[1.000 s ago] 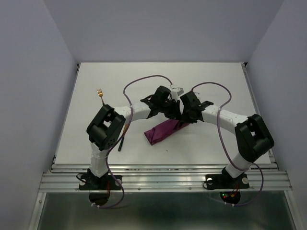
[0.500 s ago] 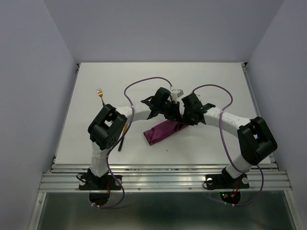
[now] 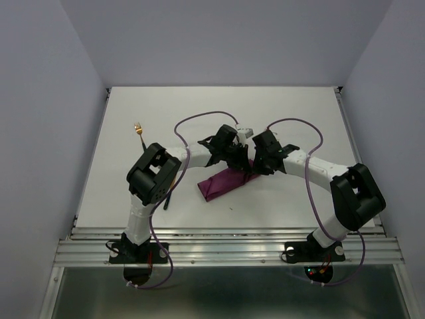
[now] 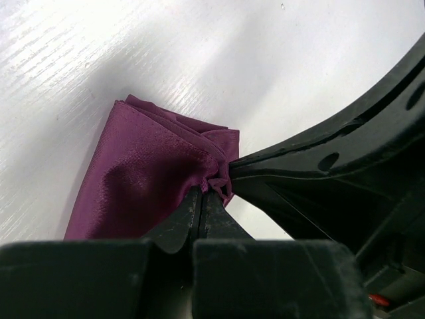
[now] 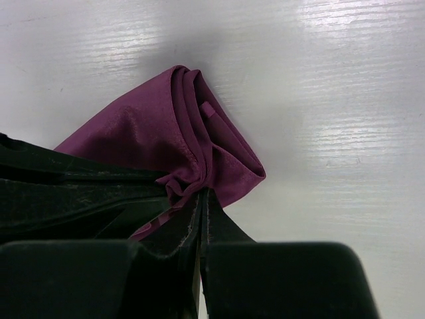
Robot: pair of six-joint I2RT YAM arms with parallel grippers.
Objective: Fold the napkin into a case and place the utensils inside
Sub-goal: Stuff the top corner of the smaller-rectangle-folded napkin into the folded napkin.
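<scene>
Folding step: the napkin (image 3: pixel 224 182) lies as a narrow, layered, slanted bundle at the middle of the table (image 3: pixel 299 119), under both wrists, with its far end pinched by both tools
Left gripper (image 4: pixel 202 194): fingers pressed together on a puckered corner of the cloth
Right gripper (image 5: pixel 201 193): likewise clamped on a bunched fold, just beside the other, the two nearly touching
Doing it well: carry both pinches together and low, so the layers slide flat over one another; the cloth looks thin and slippery, so a jerk would likely pull the stack apart; set the edge square along the strip before letting go, leaving an open mouth for the cutlery
Risk: the near end of the bundle is unheld and may fan out
Fork (image 3: pixel 139 127): on the table well left of the napkin, gold head pointing away from the robot
Knife (image 3: pixel 167 199): possibly the dark handle showing beside the left arm; mostly hidden, so I cannot be sure
Surface: white, matt, with a faint wood-like grain
Room: pale lilac-grey walls (image 3: pixel 53 100) on three sides, an aluminium rail (image 3: pixel 226 246) along the near edge
</scene>
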